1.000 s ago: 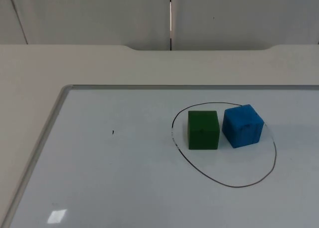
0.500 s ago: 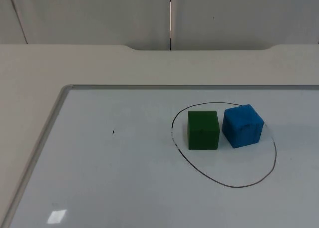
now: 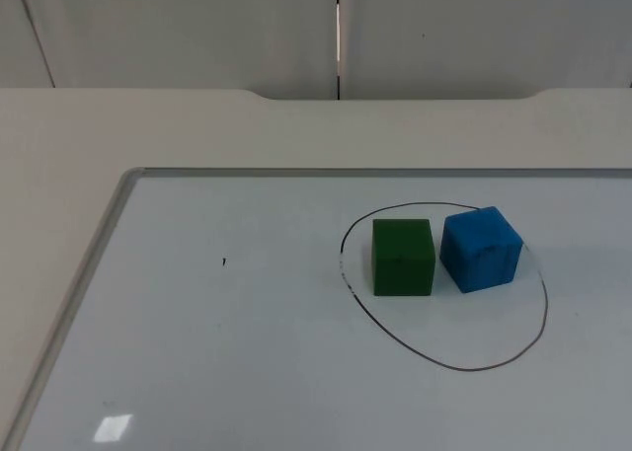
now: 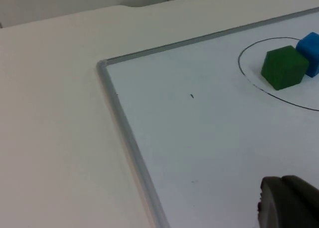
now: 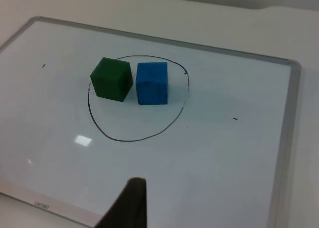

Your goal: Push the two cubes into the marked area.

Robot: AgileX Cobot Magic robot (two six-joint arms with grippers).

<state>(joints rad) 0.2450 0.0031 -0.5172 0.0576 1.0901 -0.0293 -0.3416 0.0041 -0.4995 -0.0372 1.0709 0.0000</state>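
- Two cubes sit side by side in the top view, right of the frame's centre: a green cube (image 3: 403,258) and, just to its right, a blue cube (image 3: 481,249). Both stand inside the hand-drawn black outline (image 3: 449,364) that marks the area, in its upper half; whether they touch I cannot tell.
- The outline is drawn on a whiteboard (image 3: 247,372) with a grey metal frame, lying flat on the pale counter (image 3: 118,125). A small black mark (image 3: 223,263) sits on the board at left of centre, well apart from the cubes. A grey partition wall (image 3: 197,27) runs across the top of the frame.
- From the left wrist view, the green cube (image 4: 284,67) and the blue cube (image 4: 311,52) appear inside the outline (image 4: 279,91), far across the whiteboard (image 4: 199,138). One dark tip of the left gripper's fingers (image 4: 288,204) hangs over the board near its frame, well apart from the cubes; how far they are parted I cannot tell.
- From the right wrist view, the green cube (image 5: 112,78) and blue cube (image 5: 152,83) stand close together within the outline (image 5: 130,138). One black tip of the right gripper's fingers (image 5: 128,208) hovers over the whiteboard's (image 5: 224,148) near edge, well apart from the cubes; its spread cannot be told.
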